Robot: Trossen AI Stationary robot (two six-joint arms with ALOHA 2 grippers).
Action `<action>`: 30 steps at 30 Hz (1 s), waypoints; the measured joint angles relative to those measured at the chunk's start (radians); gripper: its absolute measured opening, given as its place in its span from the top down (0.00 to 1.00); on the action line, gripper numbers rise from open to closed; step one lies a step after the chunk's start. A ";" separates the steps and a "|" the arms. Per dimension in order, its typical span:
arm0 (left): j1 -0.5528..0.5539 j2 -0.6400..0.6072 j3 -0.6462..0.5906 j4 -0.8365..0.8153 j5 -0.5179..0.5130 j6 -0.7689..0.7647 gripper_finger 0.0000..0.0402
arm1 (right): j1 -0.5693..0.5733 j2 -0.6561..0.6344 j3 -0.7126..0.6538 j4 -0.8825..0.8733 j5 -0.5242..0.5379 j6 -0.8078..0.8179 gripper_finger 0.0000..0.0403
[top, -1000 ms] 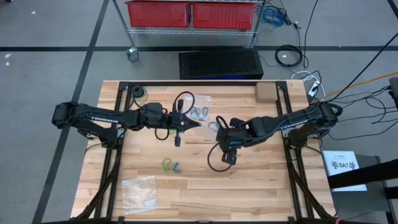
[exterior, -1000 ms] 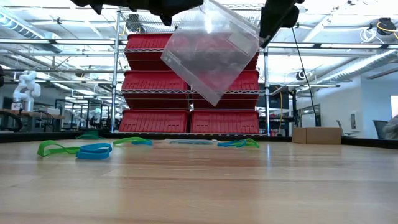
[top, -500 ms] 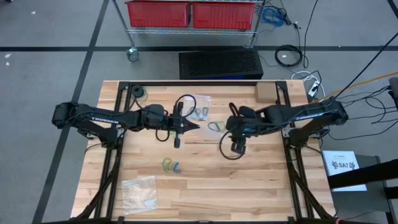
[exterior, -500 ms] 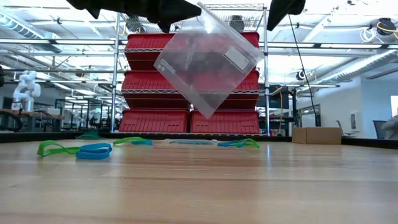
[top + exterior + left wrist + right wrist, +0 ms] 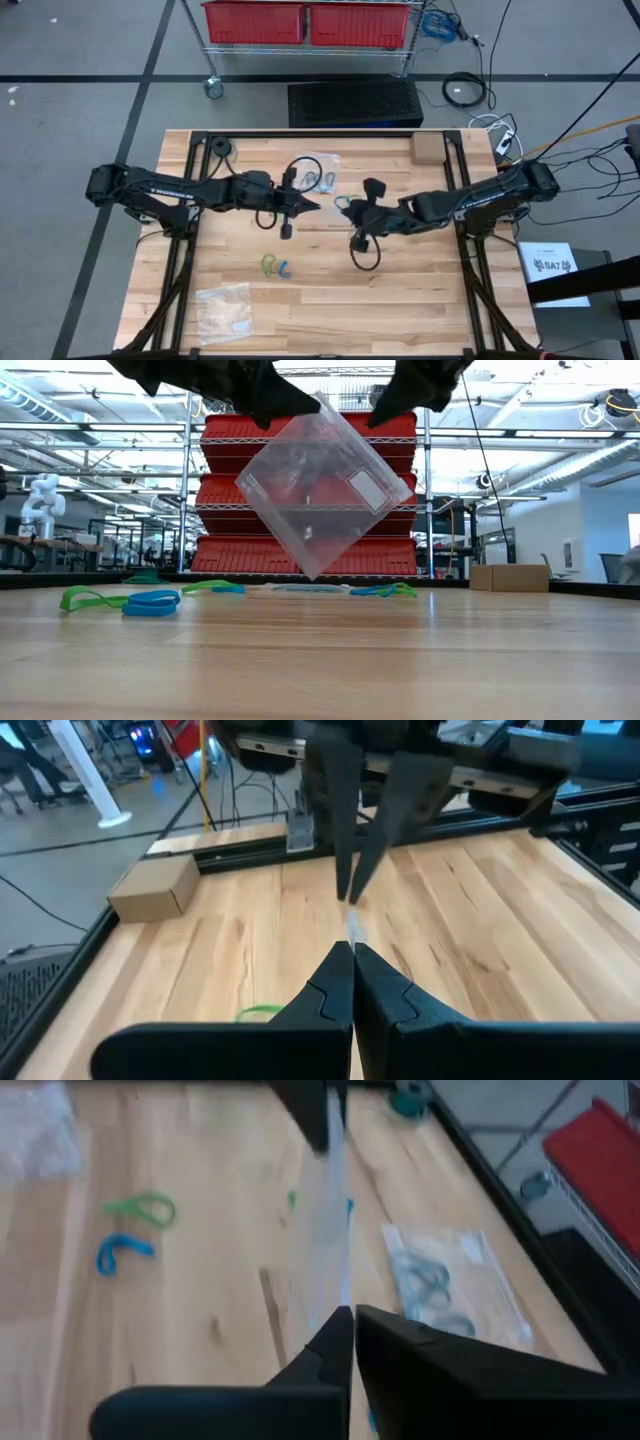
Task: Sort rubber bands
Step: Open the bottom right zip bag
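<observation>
A clear plastic bag (image 5: 320, 490) with a white label hangs cornerwise over the table's middle, between my two grippers. My left gripper (image 5: 312, 205) comes from the left and my right gripper (image 5: 347, 208) from the right; both are shut on the bag's top. Loose rubber bands lie flat on the wood: a green and a blue one (image 5: 275, 267) toward the near side, shown also in the right wrist view (image 5: 140, 1208), and a few (image 5: 343, 202) under the grippers. More bands lie inside a second clear bag (image 5: 322, 178) farther back. My left gripper pinches the bag's upper left edge (image 5: 297, 415), close to the top corner, between its two fingers. The fingers come about level from the table's left. The bag hangs below them, clear of the table. My right gripper pinches the bag's upper right edge (image 5: 368, 422), near the top corner, between its two fingers. It comes slanting down from the table's right, facing my left gripper. The bag's lowest corner (image 5: 315, 573) hangs above the wood.
A crumpled clear bag (image 5: 225, 308) lies at the near left. A cardboard box (image 5: 427, 148) sits at the far right corner and a small dark roll (image 5: 220, 148) at the far left. Red bins (image 5: 300, 550) stand on a rack beyond the far edge.
My right gripper has swung from the near side toward my left gripper, tipped, and shut on the bag's upper right edge. The bag, held before by my left gripper alone, has turned a little and hangs lower.
</observation>
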State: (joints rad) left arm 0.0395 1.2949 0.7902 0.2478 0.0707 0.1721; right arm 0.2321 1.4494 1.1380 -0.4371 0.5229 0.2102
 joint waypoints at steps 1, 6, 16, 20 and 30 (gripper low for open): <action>0.000 0.003 0.000 0.003 0.000 -0.002 1.00 | -0.001 0.000 -0.008 0.037 -0.001 -0.011 0.99; 0.000 0.005 0.000 0.009 0.000 -0.001 1.00 | -0.010 0.000 -0.024 0.105 -0.004 -0.035 1.00; 0.000 0.007 0.000 0.019 0.000 0.000 1.00 | -0.055 0.020 -0.023 0.129 -0.074 -0.048 1.00; 0.000 0.007 0.000 0.019 0.000 0.000 1.00 | -0.057 0.041 -0.023 0.161 -0.090 -0.068 1.00; 0.000 0.007 0.000 0.009 -0.021 -0.001 1.00 | -0.066 0.060 -0.023 0.235 -0.164 -0.071 1.00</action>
State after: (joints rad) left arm 0.0395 1.3022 0.7906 0.2572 0.0501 0.1715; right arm 0.1663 1.5097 1.1152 -0.2025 0.3590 0.1395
